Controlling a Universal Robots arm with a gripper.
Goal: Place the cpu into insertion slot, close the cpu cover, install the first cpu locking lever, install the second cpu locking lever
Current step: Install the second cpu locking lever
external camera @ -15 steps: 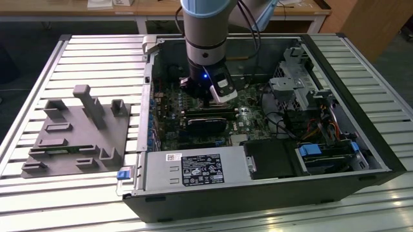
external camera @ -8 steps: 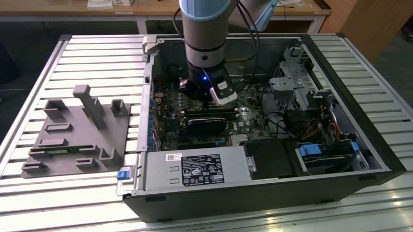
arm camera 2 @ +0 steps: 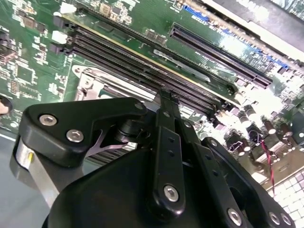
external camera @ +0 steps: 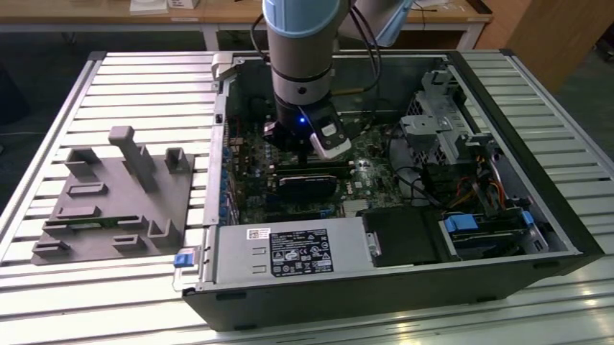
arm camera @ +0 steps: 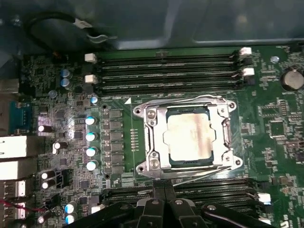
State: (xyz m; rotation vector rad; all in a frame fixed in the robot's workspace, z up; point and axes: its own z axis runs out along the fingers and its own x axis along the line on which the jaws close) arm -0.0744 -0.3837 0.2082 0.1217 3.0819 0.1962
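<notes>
cpu (arm camera: 188,137) seated in insertion slot (arm camera: 148,137), cpu cover (arm camera: 223,135) closed over it; tool (arm camera: 165,209) fingers together, beside slot.

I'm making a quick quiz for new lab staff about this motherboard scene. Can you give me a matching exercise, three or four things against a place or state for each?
Things:
1. cpu
2. cpu cover
3. memory slots
4. gripper

Places or states:
A. long, dark, in parallel rows
B. closed flat, framing the chip
C. seated in the insertion slot, silvery top showing through the window
D. black, at the socket's edge, beside the nearer slot rows

Pairs: 1-C, 2-B, 3-A, 4-D
</notes>
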